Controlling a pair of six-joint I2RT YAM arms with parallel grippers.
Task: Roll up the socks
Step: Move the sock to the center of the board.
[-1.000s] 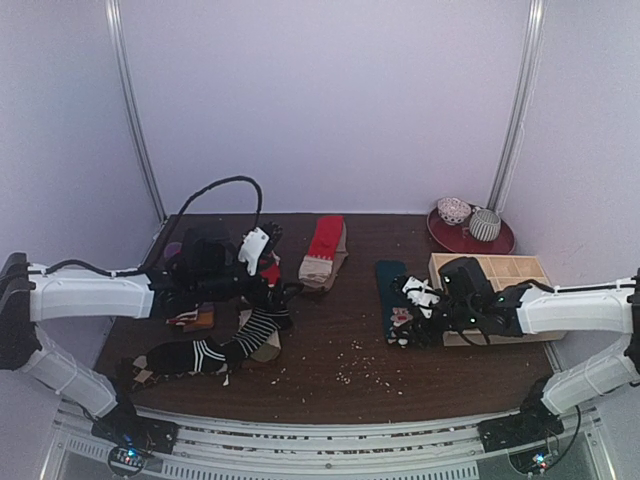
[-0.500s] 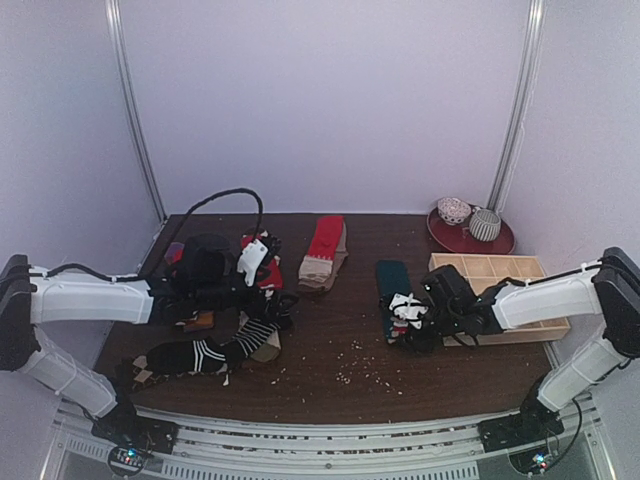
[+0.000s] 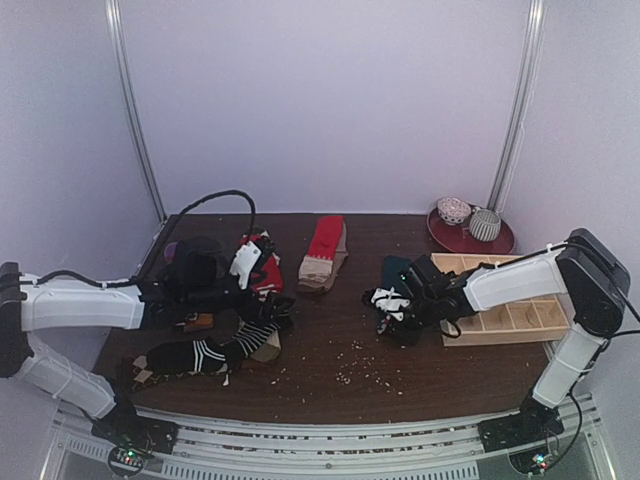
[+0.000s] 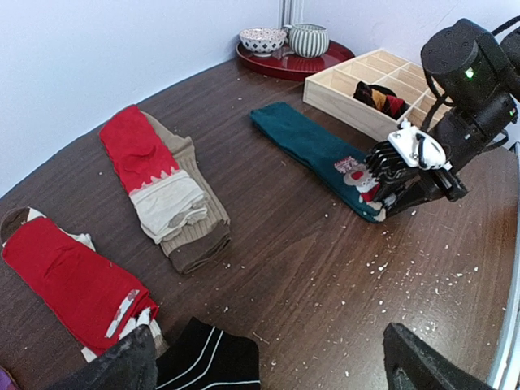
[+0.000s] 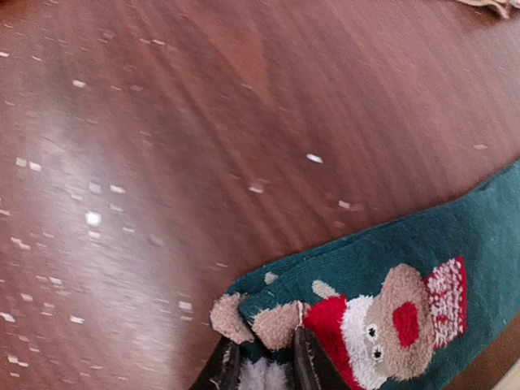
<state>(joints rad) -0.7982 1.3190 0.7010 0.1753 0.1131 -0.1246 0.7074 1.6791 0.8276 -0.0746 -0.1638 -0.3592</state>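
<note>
Right claw (image 5: 260,367) — fingers (image 5: 226,370) nearly together, pinching edge of teal sock (image 5: 439,236) | sock flat, monkey figure (image 5: 382,325) just beyond the claw | left claw (image 4: 272,366) spread wide

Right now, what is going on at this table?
Two robot arms are working on socks. The right pincer is closed on the end of the teal sock, which lies flat beside the wooden tray. The left pincer is open and empty, near the other socks.
</note>
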